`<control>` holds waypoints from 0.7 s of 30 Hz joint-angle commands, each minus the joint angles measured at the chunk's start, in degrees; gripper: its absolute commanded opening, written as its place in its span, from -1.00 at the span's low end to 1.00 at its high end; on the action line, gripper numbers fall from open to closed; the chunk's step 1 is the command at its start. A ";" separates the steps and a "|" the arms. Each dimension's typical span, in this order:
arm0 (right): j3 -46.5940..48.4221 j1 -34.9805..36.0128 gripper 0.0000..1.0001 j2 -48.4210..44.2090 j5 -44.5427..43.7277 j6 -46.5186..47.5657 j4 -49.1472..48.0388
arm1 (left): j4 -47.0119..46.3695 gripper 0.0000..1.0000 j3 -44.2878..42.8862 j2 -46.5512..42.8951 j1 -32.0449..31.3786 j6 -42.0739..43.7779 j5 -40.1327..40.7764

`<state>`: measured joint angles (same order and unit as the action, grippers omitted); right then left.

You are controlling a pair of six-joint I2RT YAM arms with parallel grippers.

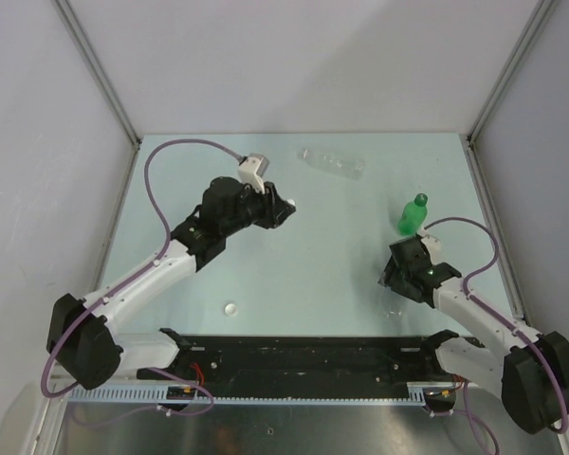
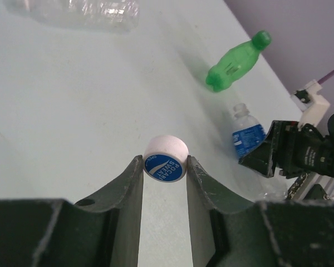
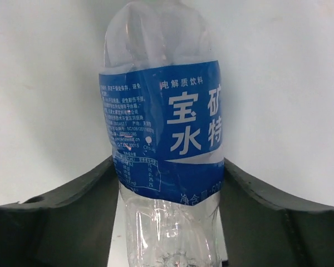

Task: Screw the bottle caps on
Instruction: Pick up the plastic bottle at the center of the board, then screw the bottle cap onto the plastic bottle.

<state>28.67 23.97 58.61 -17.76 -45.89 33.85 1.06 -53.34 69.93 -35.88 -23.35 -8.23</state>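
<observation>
Two arms over a pale table (image 1: 294, 275).

The left claw (image 2: 165, 167), reaching over the middle of the table, is clenched on a white cap (image 2: 166, 158). Both fingertips press the cap's rim, and its blue printed face is turned toward the wrist camera.

The right claw (image 3: 168, 172), near the right edge, grasps the labelled bottle (image 3: 161, 133). Its two fingers (image 3: 83, 211) lie against opposite sides of the bottle, at the lower part of the blue label. From the left wrist this bottle (image 2: 247, 133) lies on its side, and its neck looks open.

The green bottle (image 1: 414, 216) stands just beyond the right claw, towards the far right corner, with a green cap (image 1: 420, 199) on its neck.

The clear bottle (image 1: 332, 162) lies on its side near the far edge, right of the middle; whether it carries a cap cannot be told.

A second white cap (image 1: 231, 308) lies loose near the near edge, left of the middle, well apart from both claws.
</observation>
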 commanded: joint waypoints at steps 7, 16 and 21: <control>0.25 3.19 -0.20 -6.55 14.62 24.74 -20.88 | 2.48 -0.91 -25.14 7.39 4.24 21.49 -23.36; 0.21 13.96 -0.23 -11.45 18.96 50.92 -44.93 | 27.76 -0.88 -41.82 8.31 4.79 53.23 -51.62; 0.25 14.26 -0.23 -9.57 21.95 64.90 -50.86 | 43.72 -1.00 -44.32 7.96 -0.06 69.45 -41.48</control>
<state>28.51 38.13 48.16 1.34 3.86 -6.87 27.07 -94.32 78.41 -31.99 26.65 -52.71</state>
